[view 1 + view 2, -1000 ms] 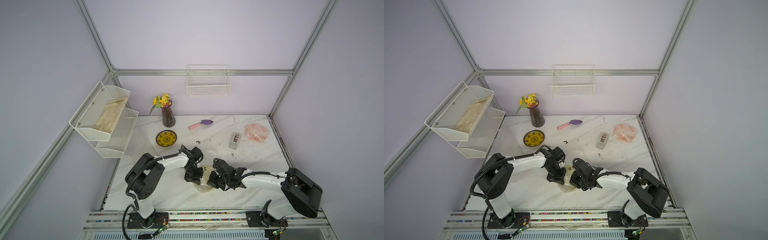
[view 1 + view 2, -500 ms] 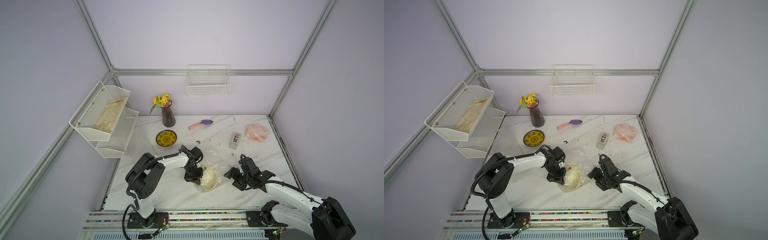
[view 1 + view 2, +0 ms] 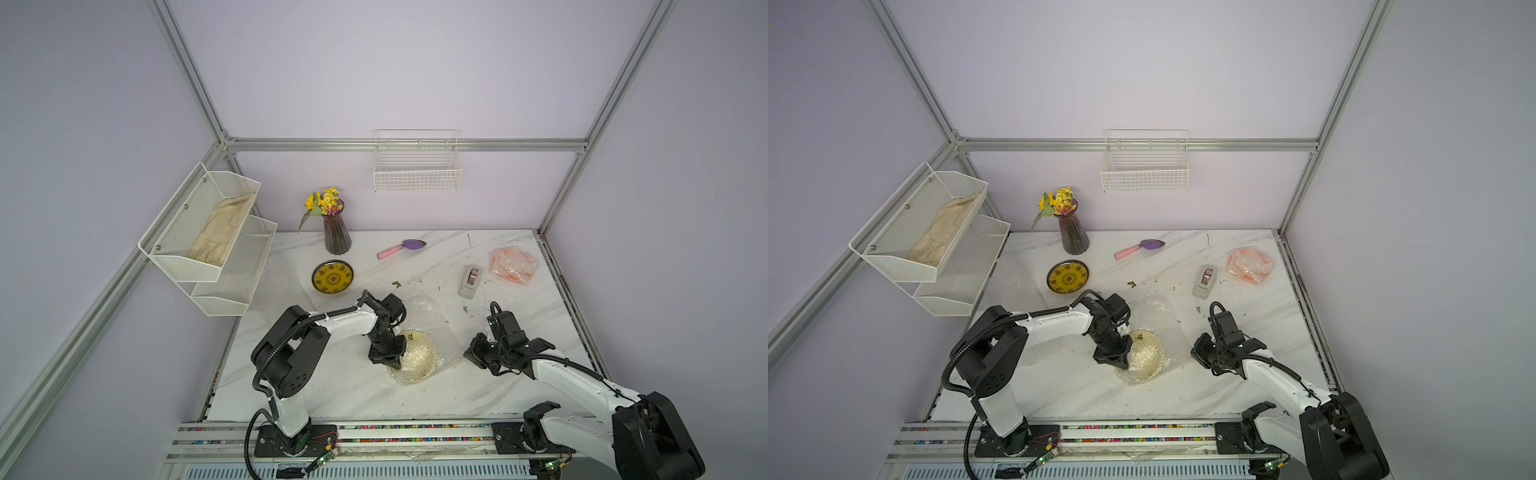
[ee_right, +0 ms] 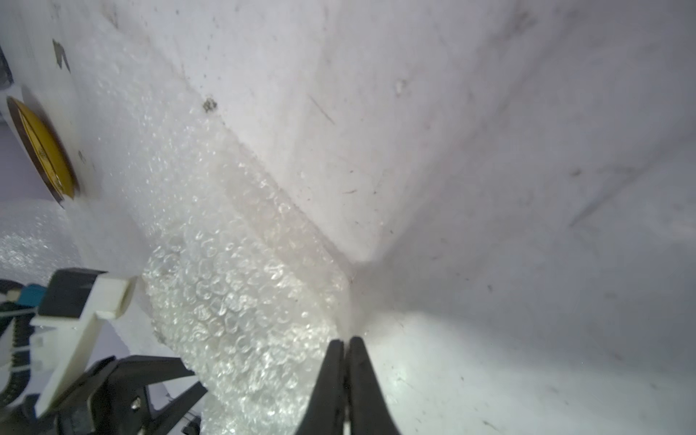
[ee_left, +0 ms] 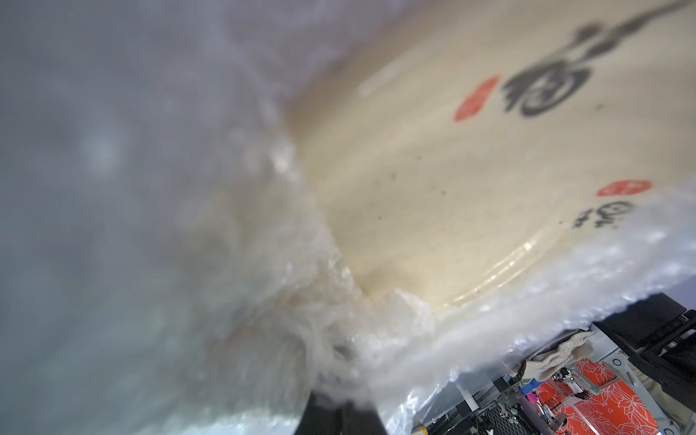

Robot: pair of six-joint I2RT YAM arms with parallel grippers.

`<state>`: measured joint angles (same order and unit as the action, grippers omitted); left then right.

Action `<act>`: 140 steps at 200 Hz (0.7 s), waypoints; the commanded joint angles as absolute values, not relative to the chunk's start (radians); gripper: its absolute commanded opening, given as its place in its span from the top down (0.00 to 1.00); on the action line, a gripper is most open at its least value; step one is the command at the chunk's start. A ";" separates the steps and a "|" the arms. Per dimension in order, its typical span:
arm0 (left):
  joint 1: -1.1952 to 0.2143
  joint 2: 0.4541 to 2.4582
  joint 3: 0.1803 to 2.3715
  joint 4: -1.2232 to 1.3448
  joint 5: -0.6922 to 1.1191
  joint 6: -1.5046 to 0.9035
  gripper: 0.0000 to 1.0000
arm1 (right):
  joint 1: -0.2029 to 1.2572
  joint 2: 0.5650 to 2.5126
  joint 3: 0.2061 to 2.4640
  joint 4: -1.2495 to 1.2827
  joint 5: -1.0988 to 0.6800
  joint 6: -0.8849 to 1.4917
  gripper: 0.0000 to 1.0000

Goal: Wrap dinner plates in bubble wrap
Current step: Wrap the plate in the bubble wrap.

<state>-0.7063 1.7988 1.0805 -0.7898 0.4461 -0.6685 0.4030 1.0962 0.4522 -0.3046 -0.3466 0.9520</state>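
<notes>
Cream plate [image 3: 420, 358]: lies flat on the white marble table [image 3: 332, 386], in the lower middle of both top views, partly under wrap.
Marks on it: in the left wrist view, dark brush-like flower marks and small red stamps. No letters can be read.
Bubble wrap [image 3: 426, 313]: a translucent sheet under the plate, spreading up-frame. One edge is folded over the plate's lower left side.
Left gripper [image 3: 394, 364]: points steeply down at the plate's left rim, jaws clamped on a bunched fold of the wrap.
Left arm [image 3: 345, 322]: elbow bent, forearm reaching right from its base at lower left.
Right gripper [image 3: 468, 354]: low over the table at the sheet's right edge, apart from the plate. Its jaws are closed on the corner of the wrap.
Right arm [image 3: 573, 374]: stretches up-left from the lower right corner.
Yellow plate [image 3: 333, 277]: bare, left of centre, above the left arm.
Orange plate [image 3: 512, 265]: bundled in wrap, far right.
Tape dispenser [image 3: 470, 281]: grey, just left of that bundle.
</notes>
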 commanded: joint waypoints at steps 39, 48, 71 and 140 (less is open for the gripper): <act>-0.703 1.856 1.071 -0.834 0.353 -0.643 0.95 | 0.494 1.047 0.613 -0.352 -0.342 0.950 1.00; -0.703 1.855 1.072 -0.834 0.354 -0.643 0.95 | 0.542 1.063 0.640 -0.337 -0.333 0.964 1.00; -0.703 1.855 1.074 -0.833 0.355 -0.644 0.95 | 0.681 1.141 0.693 -0.260 -0.311 1.008 1.00; -0.703 1.823 1.060 -0.815 0.345 -0.669 0.96 | 0.949 1.501 0.724 0.049 -0.316 1.133 1.00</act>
<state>-0.7033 1.8019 1.0828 -0.7952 0.4500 -0.6621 0.9081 1.4174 0.7158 -0.0757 -0.3210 1.0695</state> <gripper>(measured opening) 0.047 0.049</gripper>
